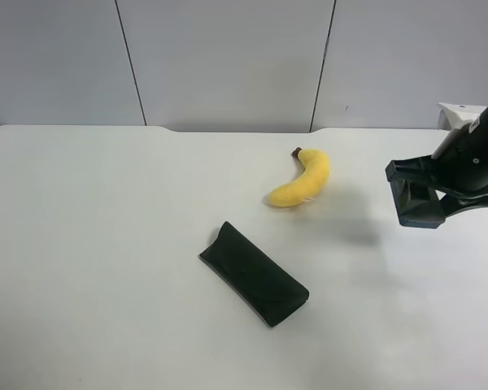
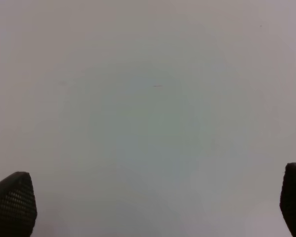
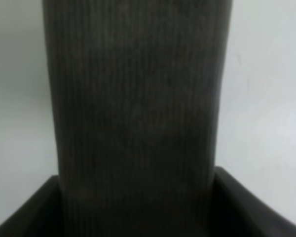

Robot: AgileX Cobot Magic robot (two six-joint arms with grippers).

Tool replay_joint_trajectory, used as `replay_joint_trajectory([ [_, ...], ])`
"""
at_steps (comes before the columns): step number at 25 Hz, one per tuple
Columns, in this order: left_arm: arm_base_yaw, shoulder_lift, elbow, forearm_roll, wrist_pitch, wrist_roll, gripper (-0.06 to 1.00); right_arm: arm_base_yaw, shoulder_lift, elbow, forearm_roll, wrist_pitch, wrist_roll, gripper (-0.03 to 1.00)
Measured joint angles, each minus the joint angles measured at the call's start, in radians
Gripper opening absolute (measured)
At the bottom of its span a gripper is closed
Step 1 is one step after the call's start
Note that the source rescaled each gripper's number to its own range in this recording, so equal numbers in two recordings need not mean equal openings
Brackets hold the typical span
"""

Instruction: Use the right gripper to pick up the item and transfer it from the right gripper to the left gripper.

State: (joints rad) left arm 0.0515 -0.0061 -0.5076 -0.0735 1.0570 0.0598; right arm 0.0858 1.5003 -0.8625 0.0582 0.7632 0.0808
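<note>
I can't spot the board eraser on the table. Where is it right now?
The eraser is clamped in the right pincer, at the exterior high view's right edge, beyond the banana.

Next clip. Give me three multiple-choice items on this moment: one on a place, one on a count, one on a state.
1. In the exterior high view, where does the banana lie from the pouch?
A) up and to the right, apart from it
B) on top of it
C) down and to the left, touching it

2. How many loose things lie on the table in that view?
A) one
B) two
C) four

3. The left tool is:
A) shut on the banana
B) shut on the pouch
C) open, with nothing between its tips

Answers:
1 A, bare table shows between the two.
2 B, only the banana and the pouch lie there.
3 C, the left wrist view shows its tips far apart over bare table.
</note>
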Motion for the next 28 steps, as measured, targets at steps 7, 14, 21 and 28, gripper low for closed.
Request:
replay_joint_trajectory([
  [7, 0.0, 0.0, 0.0, 0.0, 0.0, 0.0, 1.0, 0.149, -0.027, 0.0, 0.0, 0.024, -0.056, 0.0],
  [14, 0.0, 0.01, 0.0, -0.016, 0.0, 0.0, 1.0, 0.336, -0.035, 0.0, 0.001, 0.025, -0.125, 0.0],
  [21, 0.0, 0.166, -0.03, -0.12, 0.017, 0.0, 1.0, 0.537, -0.035, 0.0, 0.0, 0.013, -0.217, 0.0],
  [28, -0.052, 0.373, -0.129, -0.175, 0.05, 0.0, 1.0, 0.693, -0.035, 0.0, 0.001, -0.04, -0.305, 0.0],
])
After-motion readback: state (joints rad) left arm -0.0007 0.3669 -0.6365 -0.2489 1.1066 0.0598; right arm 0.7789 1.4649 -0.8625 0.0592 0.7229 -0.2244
